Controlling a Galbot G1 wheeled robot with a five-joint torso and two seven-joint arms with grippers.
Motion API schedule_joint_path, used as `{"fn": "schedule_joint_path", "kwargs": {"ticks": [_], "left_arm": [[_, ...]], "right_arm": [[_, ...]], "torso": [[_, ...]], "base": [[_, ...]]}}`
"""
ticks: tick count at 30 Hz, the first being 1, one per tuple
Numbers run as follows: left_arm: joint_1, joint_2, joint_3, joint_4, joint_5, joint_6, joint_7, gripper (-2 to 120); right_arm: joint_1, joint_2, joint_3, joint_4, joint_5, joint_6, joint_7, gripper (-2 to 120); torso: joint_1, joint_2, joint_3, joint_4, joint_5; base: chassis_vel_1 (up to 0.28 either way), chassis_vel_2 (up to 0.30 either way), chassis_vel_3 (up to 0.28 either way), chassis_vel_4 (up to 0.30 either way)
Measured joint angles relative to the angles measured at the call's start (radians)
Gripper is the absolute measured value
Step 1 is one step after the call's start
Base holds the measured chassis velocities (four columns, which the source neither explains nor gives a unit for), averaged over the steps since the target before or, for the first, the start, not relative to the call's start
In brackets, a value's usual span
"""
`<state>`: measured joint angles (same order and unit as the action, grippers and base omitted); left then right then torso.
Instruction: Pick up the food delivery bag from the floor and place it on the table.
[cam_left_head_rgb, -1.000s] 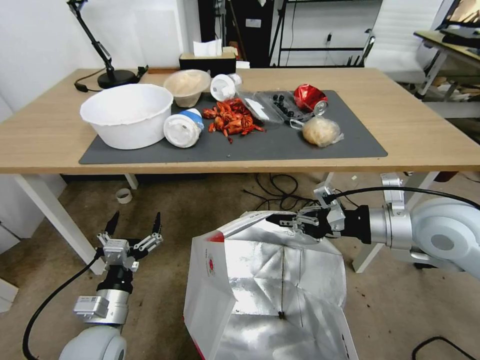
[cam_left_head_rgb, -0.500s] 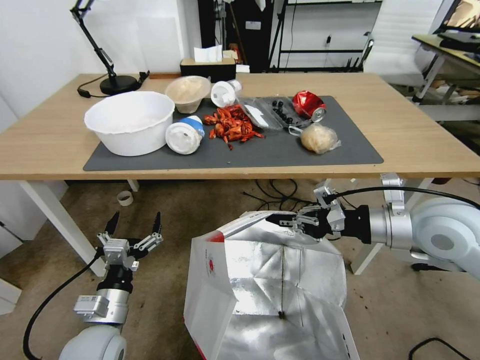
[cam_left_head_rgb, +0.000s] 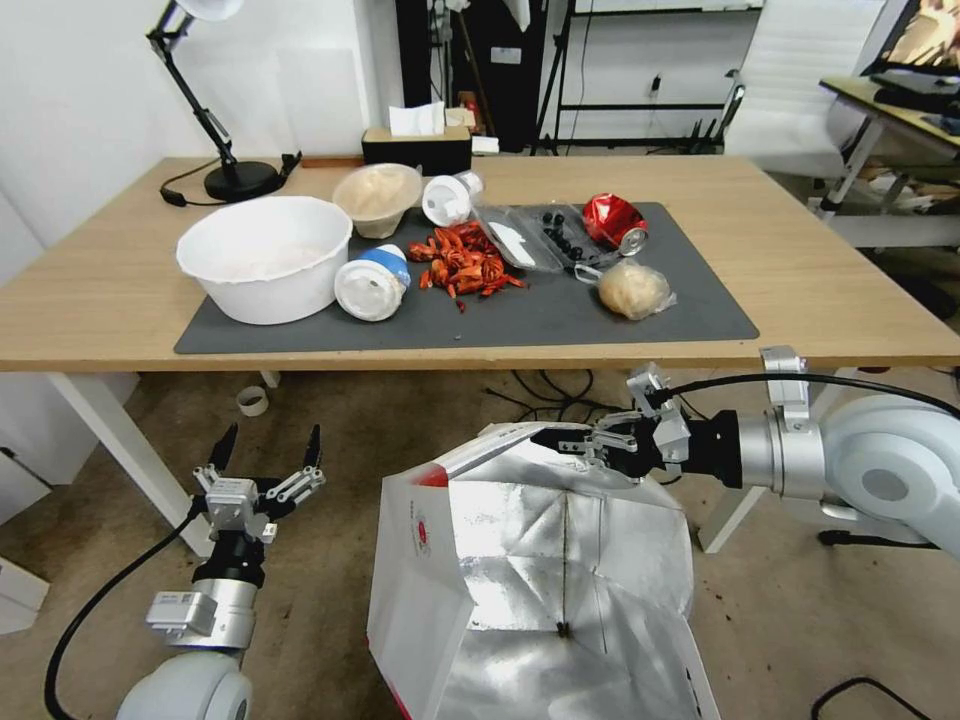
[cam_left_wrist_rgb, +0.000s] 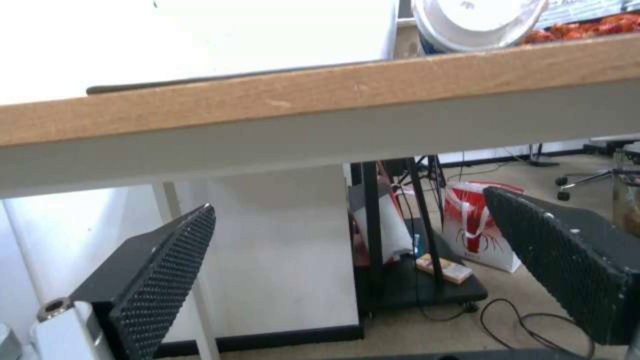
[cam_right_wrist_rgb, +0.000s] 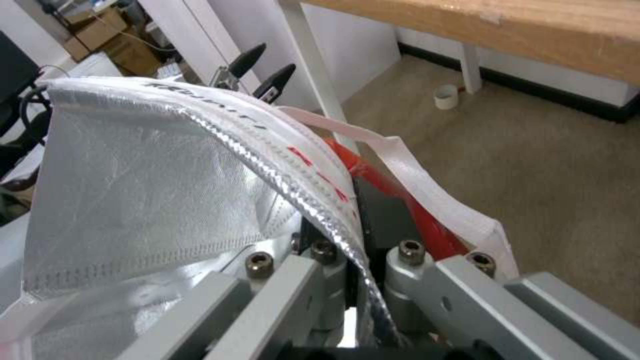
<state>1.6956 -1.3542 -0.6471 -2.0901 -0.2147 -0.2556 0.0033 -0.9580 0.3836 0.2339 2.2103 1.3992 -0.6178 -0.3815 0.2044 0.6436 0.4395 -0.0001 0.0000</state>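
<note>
The food delivery bag (cam_left_head_rgb: 540, 570), white with a red logo and silver foil lining, gapes open toward me below the table's front edge; its lower end runs out of the head view. My right gripper (cam_left_head_rgb: 560, 440) is shut on the bag's upper rim. In the right wrist view the foil rim (cam_right_wrist_rgb: 153, 190) is pinched between the fingers and a white strap handle (cam_right_wrist_rgb: 427, 185) drapes beside them. My left gripper (cam_left_head_rgb: 268, 445) hangs open to the bag's left, over the floor (cam_left_head_rgb: 340, 420), touching nothing. The table (cam_left_head_rgb: 820, 260) carries a dark grey mat (cam_left_head_rgb: 560, 310).
On the mat lie a white bowl (cam_left_head_rgb: 262, 255), tipped cups, red shells (cam_left_head_rgb: 465, 262), a crushed can (cam_left_head_rgb: 612, 220) and a small bag of beige food (cam_left_head_rgb: 632, 290). A white table leg (cam_left_head_rgb: 110, 430) stands left of my left arm. Black cables (cam_left_head_rgb: 550, 385) lie under the table.
The whole picture has shifted: the table sits lower in view and more of the room behind shows. The bag and both grippers keep their places in the picture; the right grip is unchanged.
</note>
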Motion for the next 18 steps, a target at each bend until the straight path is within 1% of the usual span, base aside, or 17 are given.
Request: {"fn": "schedule_joint_path", "kwargs": {"ticks": [18], "left_arm": [[-0.002,0.001,0.003,0.002,0.001,0.000,-0.002,100]], "right_arm": [[-0.007,0.001,0.001,0.001,-0.006,0.002,-0.003,0]], "torso": [[0.032,0.078,0.047,0.0000,0.0000]], "base": [[0.000,0.000,0.000,0.000]]}}
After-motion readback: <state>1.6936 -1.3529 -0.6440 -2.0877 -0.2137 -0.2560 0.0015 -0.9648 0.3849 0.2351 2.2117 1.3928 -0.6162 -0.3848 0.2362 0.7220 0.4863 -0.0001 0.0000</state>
